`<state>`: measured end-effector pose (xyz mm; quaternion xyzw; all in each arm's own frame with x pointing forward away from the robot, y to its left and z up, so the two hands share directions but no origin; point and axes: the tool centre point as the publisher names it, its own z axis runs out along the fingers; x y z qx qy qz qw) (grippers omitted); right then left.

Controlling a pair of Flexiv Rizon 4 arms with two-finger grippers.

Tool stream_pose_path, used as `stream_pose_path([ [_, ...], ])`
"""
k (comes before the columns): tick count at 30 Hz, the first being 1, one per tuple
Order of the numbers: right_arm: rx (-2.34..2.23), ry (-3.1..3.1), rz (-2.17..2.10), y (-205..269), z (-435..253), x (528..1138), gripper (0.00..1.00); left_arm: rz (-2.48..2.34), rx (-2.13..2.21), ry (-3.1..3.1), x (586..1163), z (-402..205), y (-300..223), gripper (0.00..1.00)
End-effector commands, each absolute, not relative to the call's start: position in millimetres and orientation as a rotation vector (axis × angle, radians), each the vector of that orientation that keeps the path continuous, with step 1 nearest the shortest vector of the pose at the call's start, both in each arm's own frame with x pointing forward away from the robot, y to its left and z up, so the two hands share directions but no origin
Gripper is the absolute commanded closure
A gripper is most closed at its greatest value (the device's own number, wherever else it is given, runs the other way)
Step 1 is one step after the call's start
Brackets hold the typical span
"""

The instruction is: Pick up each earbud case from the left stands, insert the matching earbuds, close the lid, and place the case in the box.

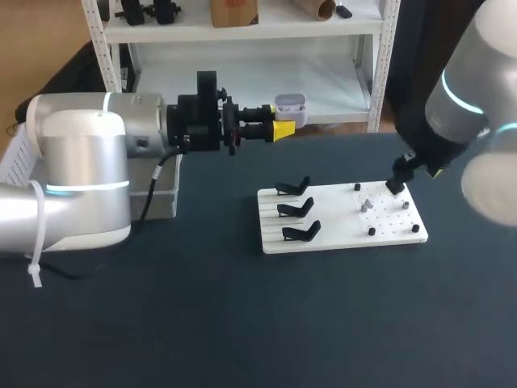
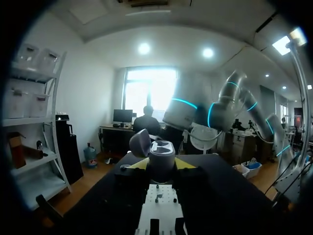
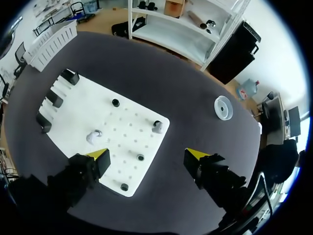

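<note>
Head view first. The left arm (image 1: 81, 178) fills the near-left side and blocks most of the white box (image 1: 164, 196) behind it. It's stretched out level above the dark surface (image 1: 202, 323). The left fingers (image 1: 283, 129) point sideways and are clamped on the earbud case (image 1: 289, 107). The case is up in the air with its lid open, well apart from the white board (image 1: 339, 238). Three black stands (image 1: 295, 208) sit on the board's left half. On the right half are a few black pegs (image 1: 371, 231) and what I think are two small pale earbuds (image 1: 366, 205), too tiny to be sure. The right arm (image 1: 460, 105) drops in from the far right, with the right fingers (image 1: 397, 184) just over the board's far right corner.

Left wrist view: the earbud case (image 2: 161, 155) sits between the yellow tips and is pinched from both sides, its lid (image 2: 140, 143) tipped back. The board (image 2: 159, 210) lies below it, and the right arm (image 2: 210, 110) is beyond.

Right wrist view: the right fingers (image 3: 100, 156) are spread wide with nothing between them, hanging over the board (image 3: 88, 110). The earbuds (image 3: 93, 137) and pegs (image 3: 115, 103) lie ahead of them. The stands (image 3: 54, 98) are at the board's far end, and the box (image 3: 51, 44) is past those. A small round clear disc (image 3: 223, 107) sits off on the surface (image 3: 195, 88).
</note>
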<state>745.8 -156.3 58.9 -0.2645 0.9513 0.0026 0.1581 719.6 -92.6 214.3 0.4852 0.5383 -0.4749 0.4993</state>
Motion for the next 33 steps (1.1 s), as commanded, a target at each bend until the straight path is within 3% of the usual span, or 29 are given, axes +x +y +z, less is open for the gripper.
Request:
stream_pose_path([
  [1,-0.798,2.86,0.014,-150.0,62.0,760.2,0.2,-1.143,1.167,1.302,717.3,213.9,-92.6,1.0],
  [3,-0.789,2.889,0.013,-149.3,61.1,762.1,0.22,-1.143,1.167,1.302,717.3,213.9,-92.6,1.0],
  [7,-0.774,2.921,0.01,-149.4,59.2,764.5,0.36,-1.143,1.167,1.302,717.3,213.9,-92.6,1.0],
  [19,-0.742,2.948,-0.021,-152.1,45.3,769.9,0.42,-1.143,1.167,1.302,717.3,213.9,-92.6,1.0],
  [22,-0.728,2.953,-0.025,-153.2,42.6,770.7,0.5,-1.143,1.167,1.302,717.3,213.9,-92.6,1.0],
  [33,-0.68,2.958,-0.033,-155.2,31.3,774.0,0.52,-1.143,1.167,1.302,717.3,213.9,-92.6,1.0],
])
